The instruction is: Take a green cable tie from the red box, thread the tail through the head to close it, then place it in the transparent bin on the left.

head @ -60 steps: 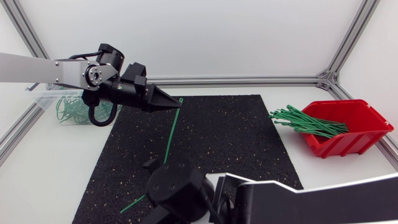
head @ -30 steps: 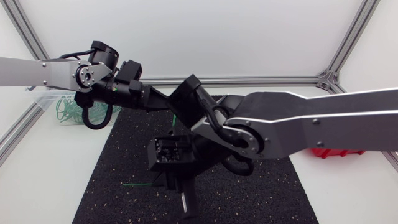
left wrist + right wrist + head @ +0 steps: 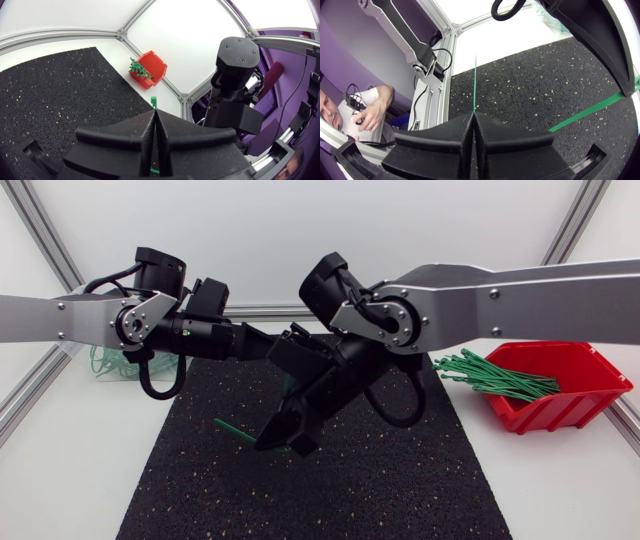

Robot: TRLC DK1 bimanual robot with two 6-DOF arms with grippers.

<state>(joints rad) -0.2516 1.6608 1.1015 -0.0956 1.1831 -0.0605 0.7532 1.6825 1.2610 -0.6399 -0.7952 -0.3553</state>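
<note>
Where the black speckled mat (image 3: 400, 480) lies nearest on the white worktop (image 3: 70, 480), the right fingers (image 3: 470, 121) point down and to the left over its middle. They are pressed together, pinching the one green cable tie (image 3: 238, 428) in play. Its tail sticks out past their tips as a thin strip, slanting left high above the mat. In the right wrist view a second green stretch runs beside those fingers toward the other arm's black wedge, but where it joins is hidden. One right arm (image 3: 520, 285) enters from the right edge and reaches beyond the centre. Just farther back, the left fingers (image 3: 151, 119) are likewise closed flat against each other. They grip the tie near its head (image 3: 153, 102), which juts out ahead of their tips. The two pairs of fingers stand close together, the left tips just beside the right arm's wrist; whether they touch cannot be told. One left arm (image 3: 60, 315) comes in from the left edge. To the right, beside the mat, sits one red box (image 3: 575, 405) with a bundle of straight green ties (image 3: 495, 377) spilling over its left rim, too many to count. At the far left, partly behind the left arm, stands one transparent bin (image 3: 80, 356) holding several green loops (image 3: 108, 364)
</note>
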